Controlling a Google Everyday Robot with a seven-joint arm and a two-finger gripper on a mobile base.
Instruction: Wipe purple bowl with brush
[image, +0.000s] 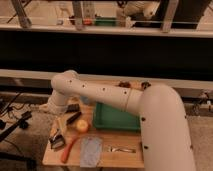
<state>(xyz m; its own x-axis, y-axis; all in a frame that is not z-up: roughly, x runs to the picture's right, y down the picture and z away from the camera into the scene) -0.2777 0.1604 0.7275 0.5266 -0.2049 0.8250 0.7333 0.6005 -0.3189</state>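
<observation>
While pincer (59, 134) hangs spread over table (112, 137) left edge, tray (116, 126) fills middle.

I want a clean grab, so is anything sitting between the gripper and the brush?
Nothing visible does. The open gripper hangs at the left of the view, and the slim black brush lies right beside it, with no object in the gap.
</observation>
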